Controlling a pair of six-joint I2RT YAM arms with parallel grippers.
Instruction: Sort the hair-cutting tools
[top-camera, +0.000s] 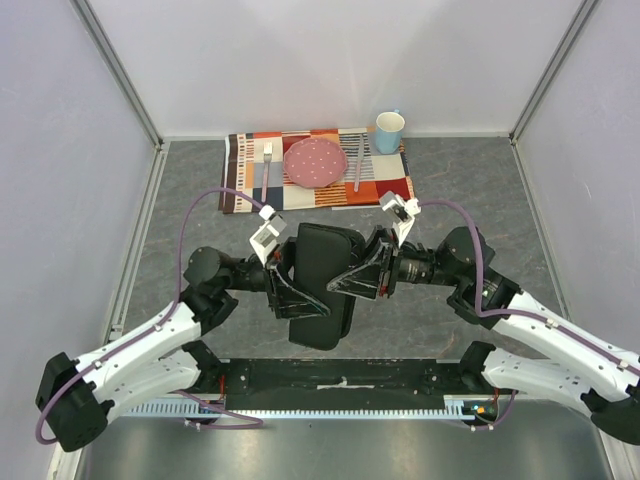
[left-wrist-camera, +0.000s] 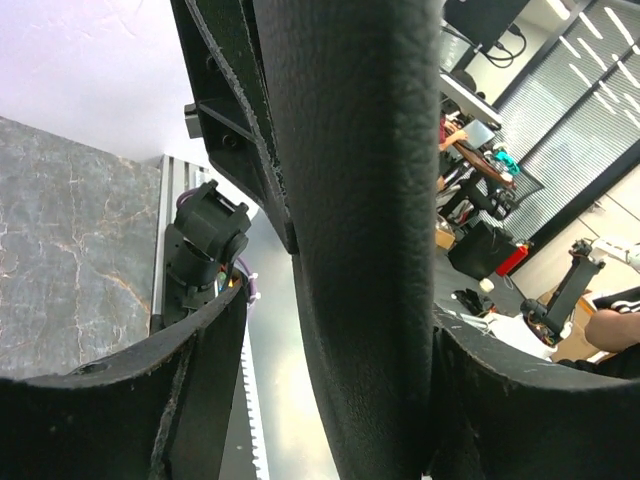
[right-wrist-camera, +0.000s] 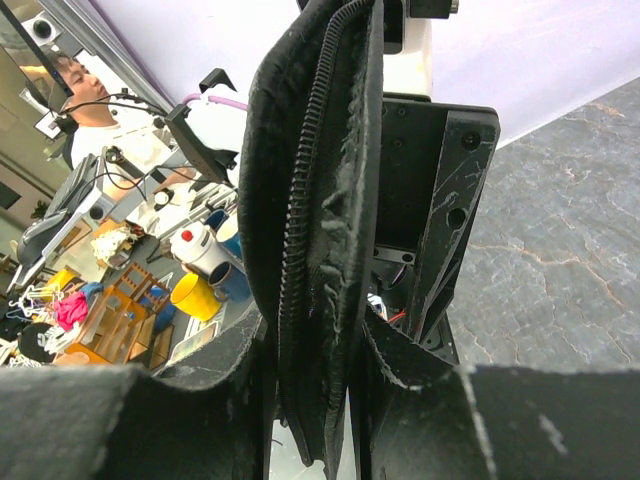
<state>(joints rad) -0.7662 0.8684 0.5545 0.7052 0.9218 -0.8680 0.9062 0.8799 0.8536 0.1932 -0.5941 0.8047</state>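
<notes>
Counter (top-camera: 180, 200): grey marbled surface; we see both arms reaching in from 6 o'clock towards its middle.
Left arm (top-camera: 140, 350): white links, bent in from 8 o'clock, its wrist at 9 o'clock of the case.
Right arm (top-camera: 560, 340): white links, bent in from 4 o'clock, its wrist at 3 o'clock of the case.
Placemat (top-camera: 390, 188): striped and patterned, flat at the far edge, at 12 o'clock of the case and apart from it.
Zip case (top-camera: 320, 285): flat and black, above the middle of the counter between the two wrists. Its zipper edge faces the right wrist camera. It is held clear of the counter.
Left fingers (left-wrist-camera: 120, 400): released. We see them straddling the case's edge, with light showing between one finger and the case.
Right fingers (right-wrist-camera: 110, 420): clenched on the zip case, one on each face just below the zipper.
Plate (top-camera: 315, 160): pink and round, in the middle of the placemat.
Mug (top-camera: 389, 130): light blue and upright, at 2 o'clock of the plate, on the mat's far corner.
Fork (top-camera: 266, 165): on the mat at 9 o'clock of the plate.
Knife (top-camera: 358, 165): on the mat at 3 o'clock of the plate.
Hair-cutting tools: we find them in none of our views, so we cannot tell where they lie.
</notes>
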